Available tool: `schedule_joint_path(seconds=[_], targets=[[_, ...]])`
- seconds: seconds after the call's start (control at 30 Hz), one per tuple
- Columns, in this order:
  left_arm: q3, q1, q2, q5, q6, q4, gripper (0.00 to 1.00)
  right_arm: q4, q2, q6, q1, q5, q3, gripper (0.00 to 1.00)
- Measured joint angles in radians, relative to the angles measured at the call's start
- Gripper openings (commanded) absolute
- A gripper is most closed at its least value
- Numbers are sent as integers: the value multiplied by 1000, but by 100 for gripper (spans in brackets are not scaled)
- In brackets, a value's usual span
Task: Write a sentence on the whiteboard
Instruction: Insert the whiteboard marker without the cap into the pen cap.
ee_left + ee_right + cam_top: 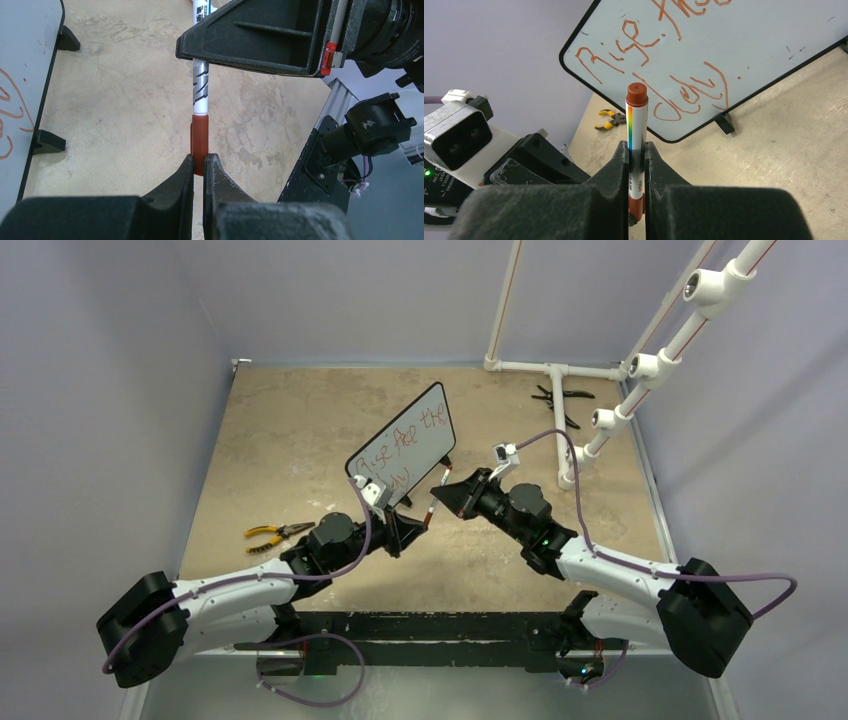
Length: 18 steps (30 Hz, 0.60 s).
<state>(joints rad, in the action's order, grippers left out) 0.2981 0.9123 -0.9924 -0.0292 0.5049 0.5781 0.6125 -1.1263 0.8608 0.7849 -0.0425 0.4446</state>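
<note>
**Capping step: sentence appears complete**
The whiteboard (pixel 425 452) stands mid-counter (pixel 300 430), carrying the sentence (pixel 398 440). Your right end effector (pixel 636 150) pinches the marker (pixel 636 120); your left end effector (pixel 199 160) pinches its red cap (pixel 200 135). Next, press the cap home along the marker's axis.

Light: soft, even, from overhead; moderately bright | Shadows: faint, diffuse under the whiteboard (pixel 403 445) on the table (pixel 300 440) | Tone: walls (pixel 100 390) cool lilac, board face evenly grey-white | Focus: top view sharp throughout; wrist views soft on the nearest fingers (pixel 616 175), crisp beyond | Distortion: wide-angle stretch toward the edges of the wrist views
</note>
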Motion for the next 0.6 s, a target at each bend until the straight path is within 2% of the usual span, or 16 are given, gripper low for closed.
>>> schedule_joint_path(seconds=[0.6], targets=[[57, -12, -68, -5, -26, -34, 0, -32, -13, -6, -7, 25, 14, 0]])
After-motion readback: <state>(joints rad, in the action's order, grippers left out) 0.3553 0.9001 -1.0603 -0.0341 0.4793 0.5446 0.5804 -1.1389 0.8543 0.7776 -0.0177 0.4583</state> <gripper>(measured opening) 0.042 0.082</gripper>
